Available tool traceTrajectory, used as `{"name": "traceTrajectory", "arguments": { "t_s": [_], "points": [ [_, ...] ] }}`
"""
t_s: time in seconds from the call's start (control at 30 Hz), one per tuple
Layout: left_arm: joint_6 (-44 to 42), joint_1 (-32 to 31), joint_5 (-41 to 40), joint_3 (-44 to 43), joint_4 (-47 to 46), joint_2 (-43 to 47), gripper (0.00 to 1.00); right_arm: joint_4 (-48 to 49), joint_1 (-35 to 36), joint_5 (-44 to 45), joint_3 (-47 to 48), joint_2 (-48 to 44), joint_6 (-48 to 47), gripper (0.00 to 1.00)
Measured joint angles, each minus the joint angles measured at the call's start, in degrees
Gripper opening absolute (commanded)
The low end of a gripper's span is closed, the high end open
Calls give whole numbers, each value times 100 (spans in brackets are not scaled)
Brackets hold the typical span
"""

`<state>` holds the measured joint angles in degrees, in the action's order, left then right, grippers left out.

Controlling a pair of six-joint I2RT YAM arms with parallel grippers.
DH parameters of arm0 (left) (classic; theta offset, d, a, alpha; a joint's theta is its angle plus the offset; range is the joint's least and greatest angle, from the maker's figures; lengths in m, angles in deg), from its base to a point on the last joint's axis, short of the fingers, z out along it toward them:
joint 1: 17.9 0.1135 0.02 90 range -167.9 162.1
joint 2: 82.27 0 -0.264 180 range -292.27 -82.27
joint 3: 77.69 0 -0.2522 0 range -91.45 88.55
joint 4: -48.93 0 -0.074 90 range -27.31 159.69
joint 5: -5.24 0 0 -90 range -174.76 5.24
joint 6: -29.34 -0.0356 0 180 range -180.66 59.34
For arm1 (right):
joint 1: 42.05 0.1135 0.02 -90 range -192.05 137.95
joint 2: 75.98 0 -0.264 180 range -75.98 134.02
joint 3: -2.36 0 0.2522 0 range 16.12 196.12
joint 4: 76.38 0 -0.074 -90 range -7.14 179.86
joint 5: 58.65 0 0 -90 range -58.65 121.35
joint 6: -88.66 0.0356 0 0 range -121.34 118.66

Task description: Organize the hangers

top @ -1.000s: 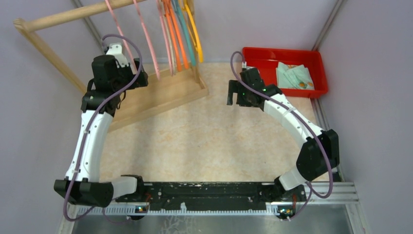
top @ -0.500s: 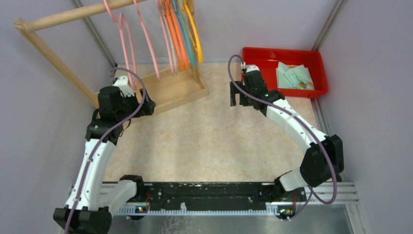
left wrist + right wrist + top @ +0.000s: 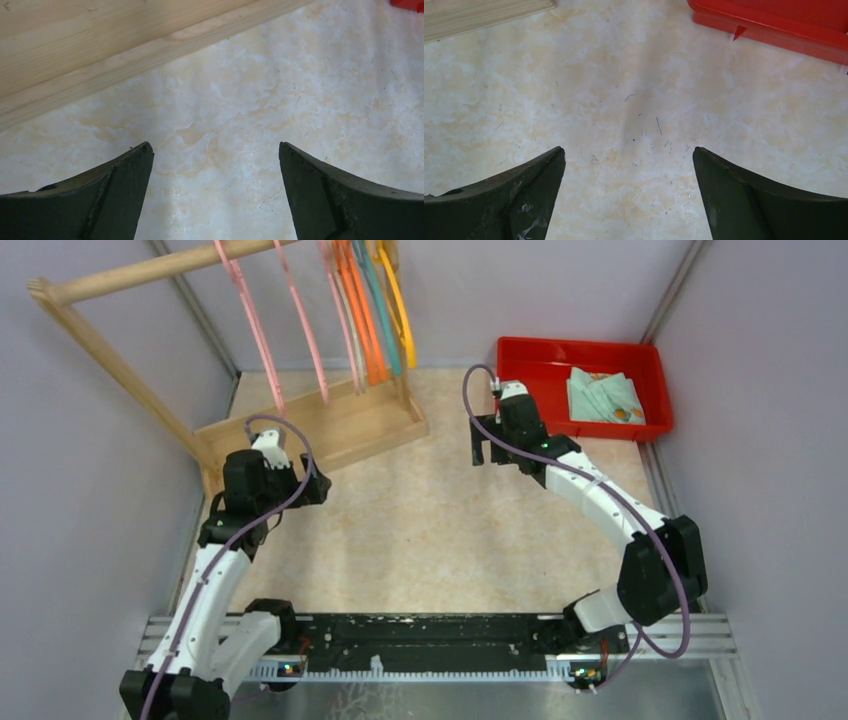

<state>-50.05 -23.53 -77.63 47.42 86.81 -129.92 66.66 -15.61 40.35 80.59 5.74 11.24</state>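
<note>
Our hangers (image 3: 365, 320) all hang on the rack (image 3: 340, 435) at the far-left corner, 2 pink ones apart from the bunch. Left gripper (image 3: 214, 150) and right gripper (image 3: 629, 150) gape wide, empty. We judge hanging done; next, park both arms.

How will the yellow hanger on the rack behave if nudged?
Likely swings: the yellow hanger dangles with its lower end free above the rack base. Probably light and a bit flexy, being so thin. May knock the teal hanger close beside it.
</note>
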Motion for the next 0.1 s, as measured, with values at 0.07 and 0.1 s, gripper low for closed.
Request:
{"name": "traceTrajectory", "arguments": {
  "t_s": [0.07,0.1],
  "points": [
    [4,0,13,7,-92,-20,100,33,0,22,0,0,-39,99],
    [7,0,24,7,-140,-26,100,39,0,39,0,0,-52,99]
  ]
}}
